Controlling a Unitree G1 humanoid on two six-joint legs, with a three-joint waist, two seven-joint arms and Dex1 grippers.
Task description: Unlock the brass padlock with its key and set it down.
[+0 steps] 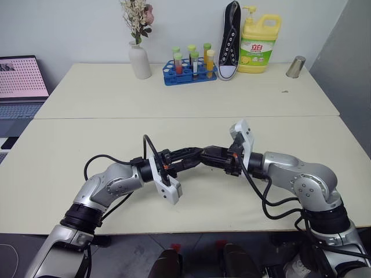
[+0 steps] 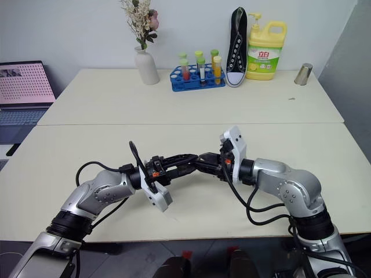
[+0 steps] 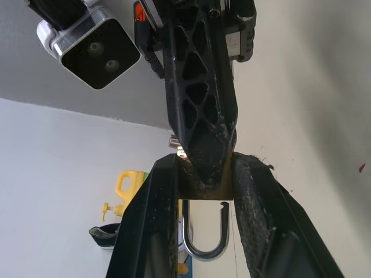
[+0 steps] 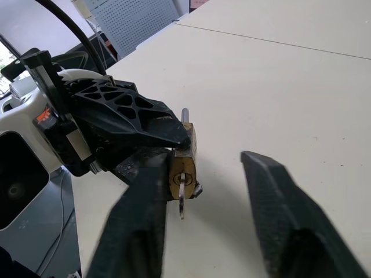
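Note:
My left gripper (image 3: 204, 165) is shut on the brass padlock (image 4: 184, 159), pinching its golden body from both sides above the table (image 1: 191, 124). The silver shackle (image 3: 203, 246) curves out between the left fingers (image 3: 156, 220). Its key (image 4: 181, 200) sticks out of the lock's end face, small and silvery. My right gripper (image 4: 200, 165) meets the left one nose to nose over the near half of the table. Its fingers (image 4: 278, 214) stand apart on either side of the key, without pinching it.
Along the table's far edge stand a white vase with dried flowers (image 1: 139, 61), a blue rack of test tubes (image 1: 189, 72), a black sneaker (image 1: 230, 40), a yellow detergent bottle (image 1: 258, 43) and a metal cup (image 1: 296, 66). A laptop (image 1: 22, 78) sits far left.

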